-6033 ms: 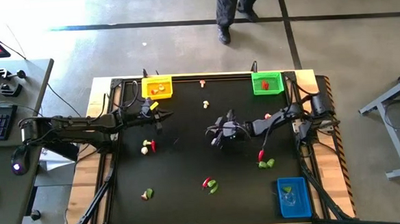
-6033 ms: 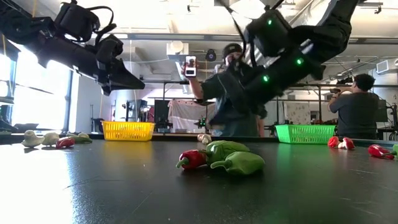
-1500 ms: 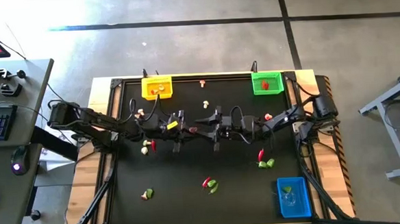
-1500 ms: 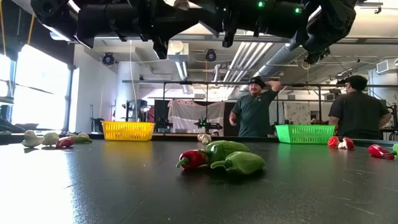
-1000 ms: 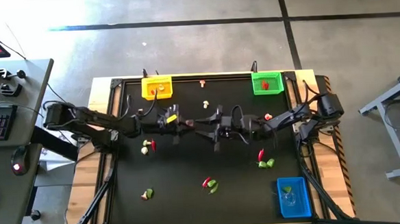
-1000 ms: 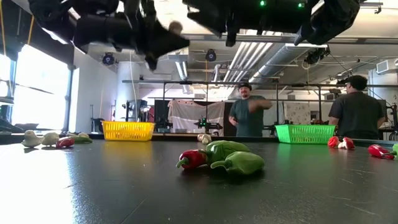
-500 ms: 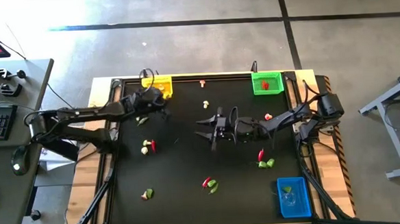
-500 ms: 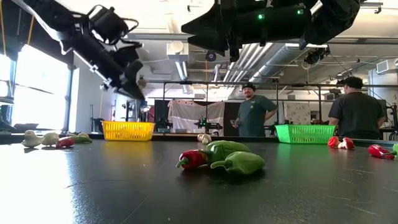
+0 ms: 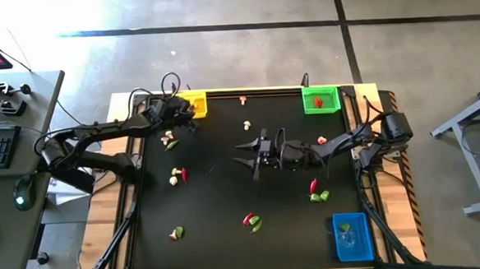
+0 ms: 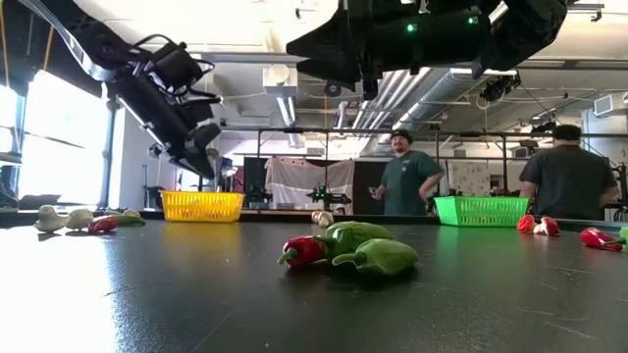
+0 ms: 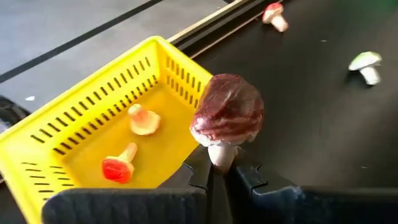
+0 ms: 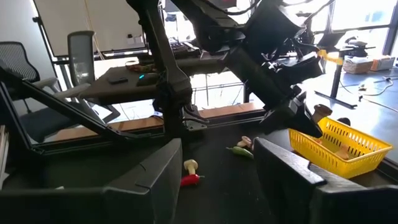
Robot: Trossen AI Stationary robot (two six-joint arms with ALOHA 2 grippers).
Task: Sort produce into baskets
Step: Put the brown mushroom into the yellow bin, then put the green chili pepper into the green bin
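My left gripper [image 9: 187, 112] hangs at the near edge of the yellow basket [image 9: 196, 104], shut on a small mushroom with a dark red-brown cap [image 11: 227, 112]. Two small orange and red pieces [image 11: 130, 143] lie inside that basket [image 11: 93, 118]. Above the middle of the table my right gripper [image 9: 243, 155] stands open with nothing between its fingers [image 12: 152, 174]. The green basket [image 9: 320, 99] sits at the far right and the blue basket [image 9: 351, 236] at the near right. Loose produce [image 9: 252, 223] lies scattered on the black table. My left gripper pinches the mushroom's pale stem [image 11: 221, 155] between its two fingertips, and the cap stands out beyond them. The fingers slant down toward the table's far edge [image 10: 201, 155]. The mushroom is lifted clear, high above the table beside the yellow basket's rim.
Mushrooms and a red piece [image 9: 176, 176] lie at the left; red and green pieces [image 9: 318, 195] lie at the right. A pair rests near the front left [image 9: 177, 233], and single mushrooms [image 9: 247, 126] lie at the far middle. People stand beyond the table [image 10: 404, 176].
My left gripper has swung from the table's middle, close to my right gripper, toward the far left edge and now hangs at the yellow basket, still carrying the mushroom clear of the table. My right gripper has stayed open and nearly still.
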